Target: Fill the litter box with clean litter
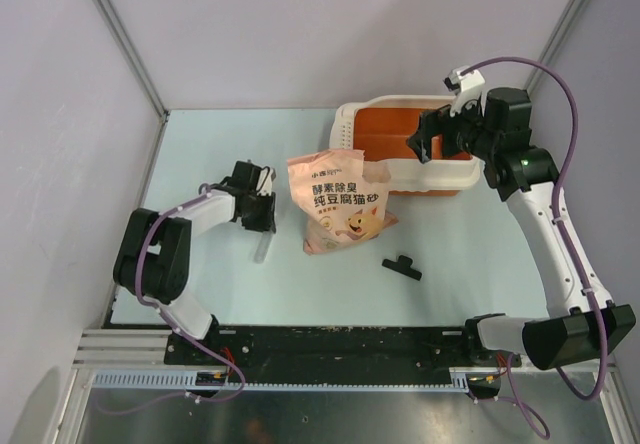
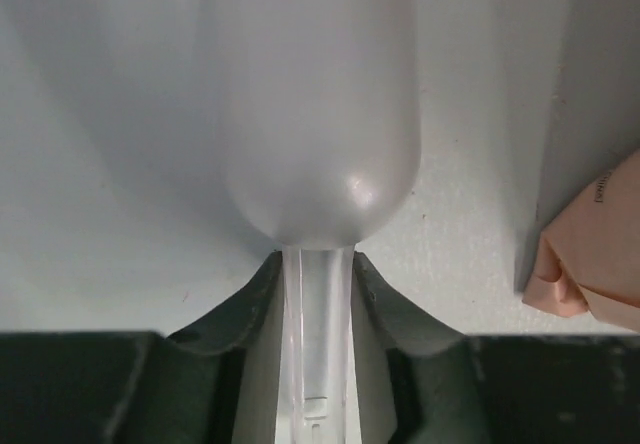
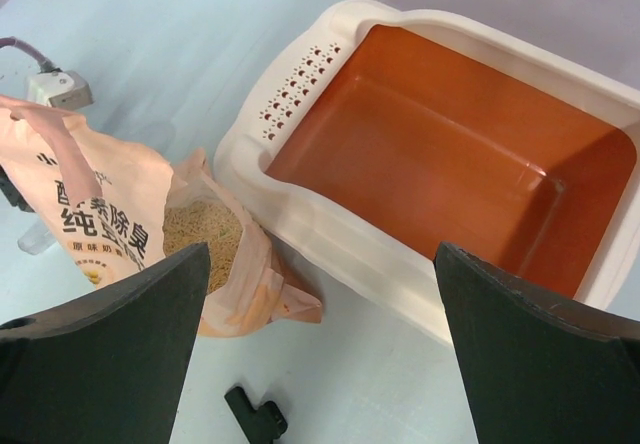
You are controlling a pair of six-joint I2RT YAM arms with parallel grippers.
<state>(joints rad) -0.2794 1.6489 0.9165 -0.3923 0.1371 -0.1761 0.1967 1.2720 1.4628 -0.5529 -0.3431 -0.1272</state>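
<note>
Table [image 1: 200, 284]: litter box [image 1: 436, 175]; bag [image 1: 340, 204]; scoop [image 2: 320, 144]; clip [image 1: 402, 267]

The litter box [image 3: 340, 244] is cream-white outside, orange inside; the bag [image 3: 110, 214] pink, its litter [image 3: 200, 229] beige.

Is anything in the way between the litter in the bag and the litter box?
No object lies between the clean litter in the open pink bag and the litter box; the right gripper hovers open above the box.

Legible markings: pink bag only.
The pink bag [image 1: 340, 202] carried two rows of large dark-red Chinese characters, 酵素除臭 over 纯豆腐猫砂; the smaller print above them was illegible.
</note>
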